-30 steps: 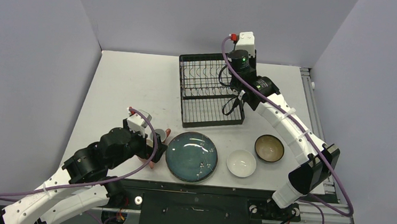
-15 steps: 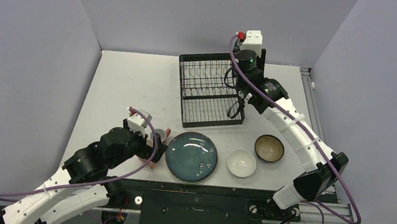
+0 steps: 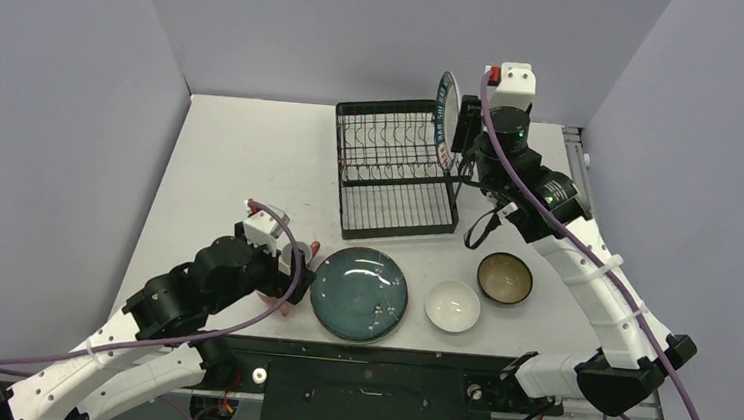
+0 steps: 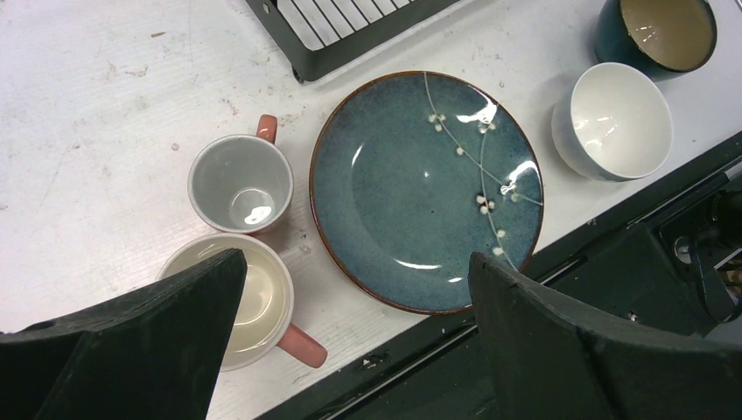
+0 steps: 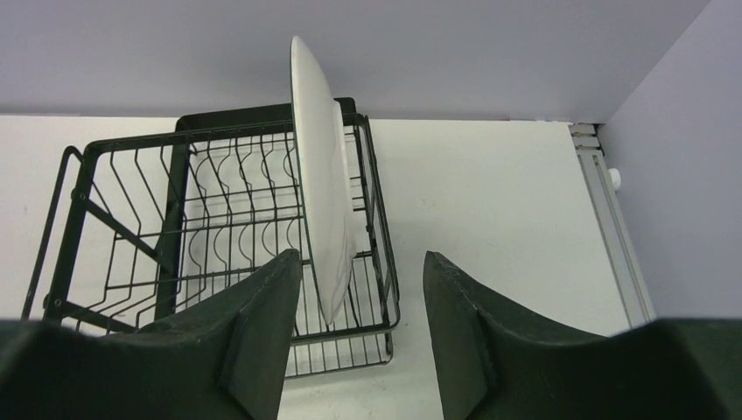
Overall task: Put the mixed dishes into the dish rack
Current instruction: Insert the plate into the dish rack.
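Purple-grey walls (image 3: 56, 95) box in a white table (image 3: 242, 160) that's a bit scuffed near the front. Biggest thing on it is the black wire dish rack (image 3: 396, 232), toward the back, middle-right. Standing upright on edge at the rack's right end is a white plate with a green lettered rim (image 3: 445, 119). From the wrist camera its lower edge sits down among the wires, can't tell which slot. The right gripper (image 5: 360, 255) is just behind that plate with its 2 fingers (image 5: 262, 332) partly open either side of it, not pinching anything.

Near the front edge the teal plate (image 3: 358, 292) lies flat, with a little white blossom branch on it. Right of it are the white bowl (image 3: 452, 306) and then the dark bowl (image 3: 504, 278) with a gold inside, both upright. Left of the teal plate stand a pink mug (image 4: 241, 184) and, closer to the edge, a 2nd pink mug (image 4: 236, 297), almost touching each other. The left gripper (image 4: 354, 255) hangs above them, fingers wide apart, holding nothing.
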Motion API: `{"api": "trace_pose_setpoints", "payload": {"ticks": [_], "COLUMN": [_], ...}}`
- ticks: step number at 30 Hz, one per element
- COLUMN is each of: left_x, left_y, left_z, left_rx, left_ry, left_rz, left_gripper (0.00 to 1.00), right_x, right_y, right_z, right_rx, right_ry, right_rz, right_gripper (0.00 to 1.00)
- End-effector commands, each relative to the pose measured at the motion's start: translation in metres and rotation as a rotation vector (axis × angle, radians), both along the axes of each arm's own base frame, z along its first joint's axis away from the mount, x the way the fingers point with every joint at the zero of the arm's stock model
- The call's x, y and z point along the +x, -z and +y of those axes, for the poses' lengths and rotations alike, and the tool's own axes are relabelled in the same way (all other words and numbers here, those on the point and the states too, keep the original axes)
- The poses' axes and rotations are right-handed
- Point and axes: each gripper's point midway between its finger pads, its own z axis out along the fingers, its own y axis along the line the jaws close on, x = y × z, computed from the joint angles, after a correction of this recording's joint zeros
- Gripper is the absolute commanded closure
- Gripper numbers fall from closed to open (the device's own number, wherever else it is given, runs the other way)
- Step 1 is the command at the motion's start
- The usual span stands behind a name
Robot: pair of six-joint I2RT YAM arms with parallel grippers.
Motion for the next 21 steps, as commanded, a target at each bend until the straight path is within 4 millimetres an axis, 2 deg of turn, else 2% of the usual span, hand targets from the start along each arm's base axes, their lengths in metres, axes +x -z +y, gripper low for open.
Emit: {"api": "trace_pose_setpoints", "payload": {"ticks": [1,5,13,16,21], "left_x": [0.006,0.005,-0.002,-0.005,-0.01], "left_y": [-0.003,-0.001,-0.012,-0.013,-0.024], "left_z": [-0.008,-0.011,-0.024,-0.03,-0.038], "left_rx": [-0.024,-0.019,-0.067,-0.076,-0.114], "left_ry": [-0.006,0.002,0.03,0.037,0.024], "left_rz": [0.006,0.022,0.09,0.134,0.198], "left_gripper": [0.04,0.04,0.04,0.04,0.04], "right_x": [-0.025,-0.041,-0.075,-0.087,-0.101], "right_y": [0.001,0.013,0.043,0.061,0.091], "right_z": [0.0,0.0,-0.002,-0.002,0.0], "right_rx": [0.099,0.136,0.131,0.129,0.105], "right_ry": [-0.048,-0.1,-0.213,-0.249,-0.297], "right_rz": [0.014,0.031,0.098,0.127,0.198], "right_gripper": [0.5,0.5,0.48,0.47,0.47]}}
